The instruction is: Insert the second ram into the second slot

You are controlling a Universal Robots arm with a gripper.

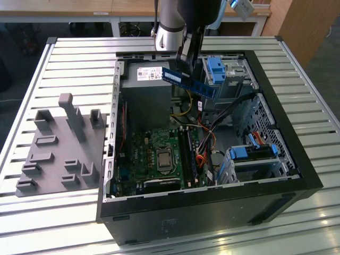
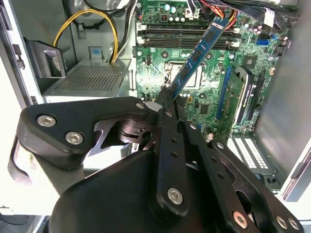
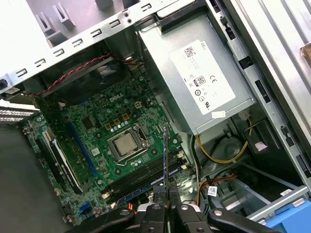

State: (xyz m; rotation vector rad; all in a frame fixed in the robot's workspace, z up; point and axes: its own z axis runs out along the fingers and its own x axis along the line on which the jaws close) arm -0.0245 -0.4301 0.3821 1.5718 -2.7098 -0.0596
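Note:
The second ram (image 1: 196,85), a thin blue stick, hangs tilted above the open computer case, and my gripper (image 1: 182,68) is shut on it near its middle. In the second wrist view the ram (image 2: 199,51) juts out from the fingertips (image 2: 165,99) over the green motherboard (image 2: 160,68). It appears edge-on (image 3: 165,155) in the first wrist view, over the board beside the CPU socket (image 3: 125,144). The long black memory slots (image 1: 186,151) lie below on the board, beside the socket, and the ram is well clear of them. I cannot tell which one is the second slot.
The grey power supply (image 1: 146,74) sits at the far end of the case, with yellow cables (image 2: 85,22) beside it. Blue drive-bay tabs (image 1: 215,69) (image 1: 255,151) line the exterior view's right. A grey fixture (image 1: 64,143) with pegs stands to the case's left on the slatted table (image 1: 79,53).

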